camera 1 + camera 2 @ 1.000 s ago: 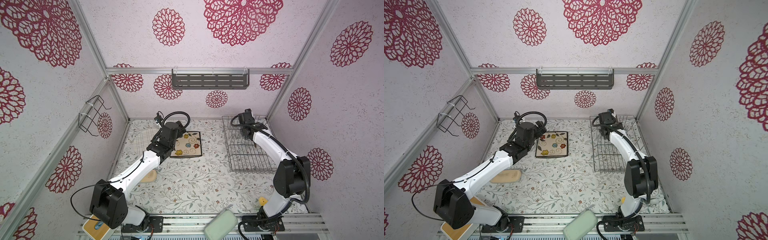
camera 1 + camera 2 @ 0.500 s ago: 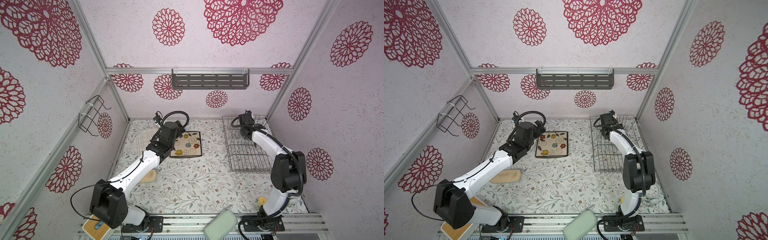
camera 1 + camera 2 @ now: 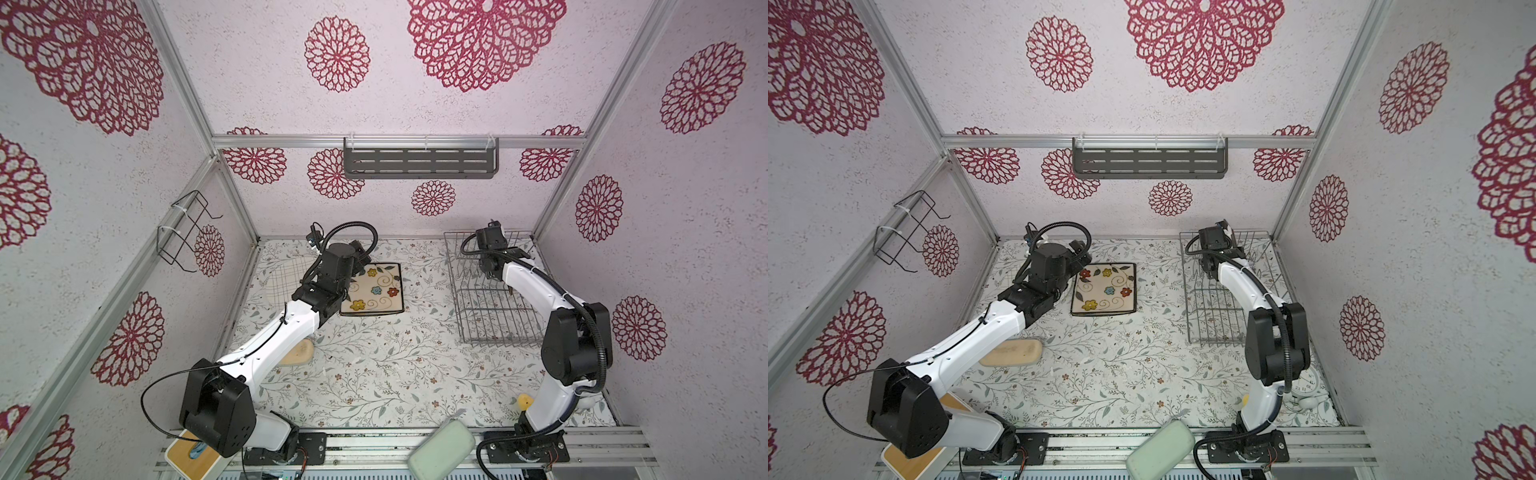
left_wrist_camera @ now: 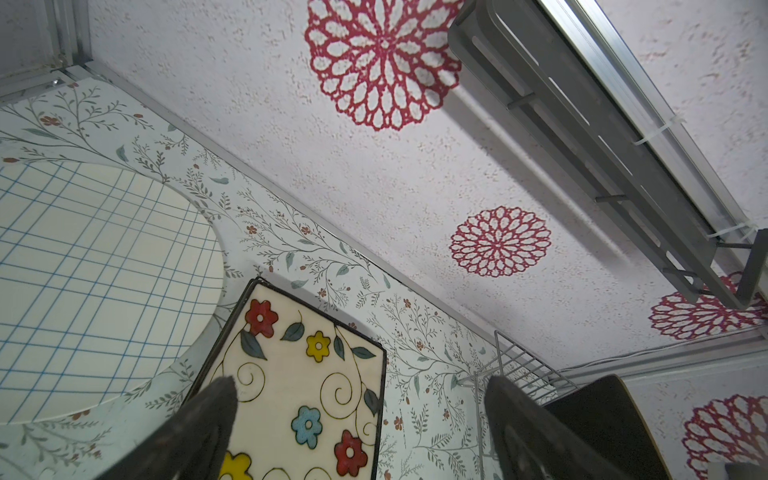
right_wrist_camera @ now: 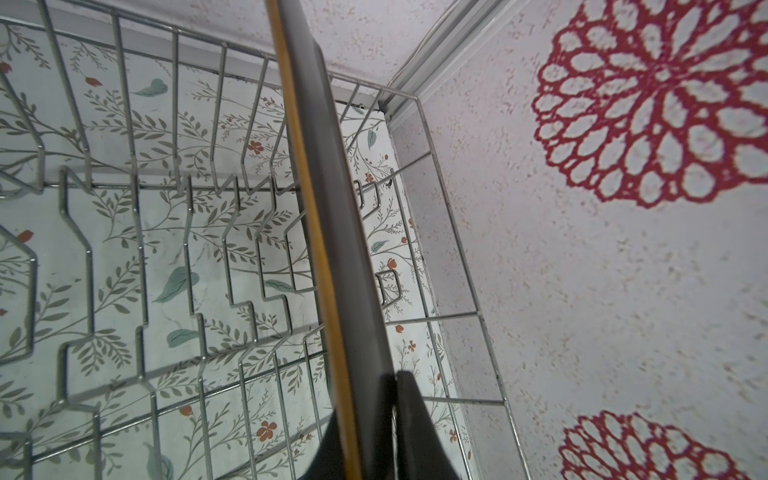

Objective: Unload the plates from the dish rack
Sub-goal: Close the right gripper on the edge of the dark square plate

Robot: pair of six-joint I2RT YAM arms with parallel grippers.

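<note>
Plates (image 3: 1104, 289): flowered plate (image 3: 376, 289) and checked plate (image 3: 284, 276) already flat on the table (image 3: 374, 374) — right gripper (image 5: 374, 415) clamped on a dark plate (image 5: 324, 187) standing in the rack (image 3: 494, 316), seemingly the last; left gripper (image 4: 359, 386) gaping, empty.

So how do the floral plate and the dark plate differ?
The floral plate lies flat on the table; the dark plate stands on edge in the dish rack. The floral plate is ungripped; the right gripper pinches the dark plate.
</note>
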